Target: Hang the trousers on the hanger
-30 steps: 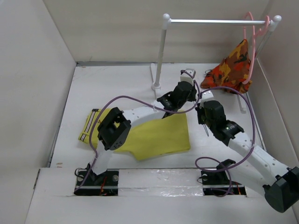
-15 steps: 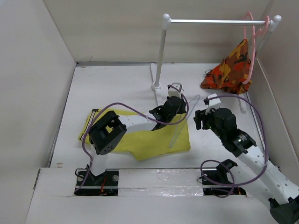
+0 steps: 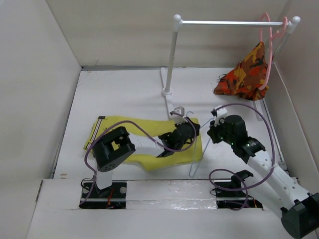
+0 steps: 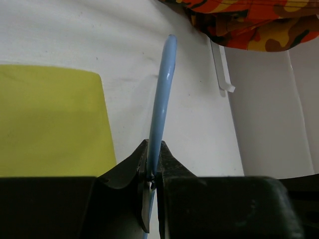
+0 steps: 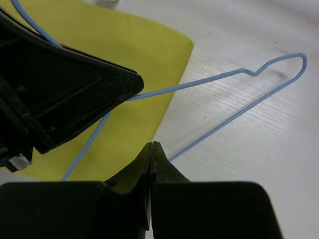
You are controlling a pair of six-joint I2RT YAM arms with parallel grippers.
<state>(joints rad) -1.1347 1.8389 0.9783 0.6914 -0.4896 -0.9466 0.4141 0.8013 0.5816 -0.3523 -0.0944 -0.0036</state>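
The mustard-yellow trousers (image 3: 149,147) lie flat on the white table, with the striped waistband (image 3: 94,133) at the left. My left gripper (image 3: 189,130) is over their right end, shut on the pale-blue wire hanger (image 3: 199,152). In the left wrist view the wire (image 4: 162,99) runs up out of the closed jaws, with the trousers (image 4: 50,119) at the left. My right gripper (image 3: 213,133) is shut and empty, just right of the left one. In the right wrist view its tips (image 5: 153,145) hover above the hanger (image 5: 224,77) at the trousers' edge (image 5: 134,55).
A white clothes rack (image 3: 172,55) stands at the back. A pink hanger (image 3: 266,55) on its bar carries an orange-red camouflage garment (image 3: 244,74), also in the left wrist view (image 4: 239,20). White walls enclose the table on the left, back and right.
My left gripper has carried the hanger from near the rack's foot toward the front, over the trousers' right end. My right gripper has followed it forward and to the left.
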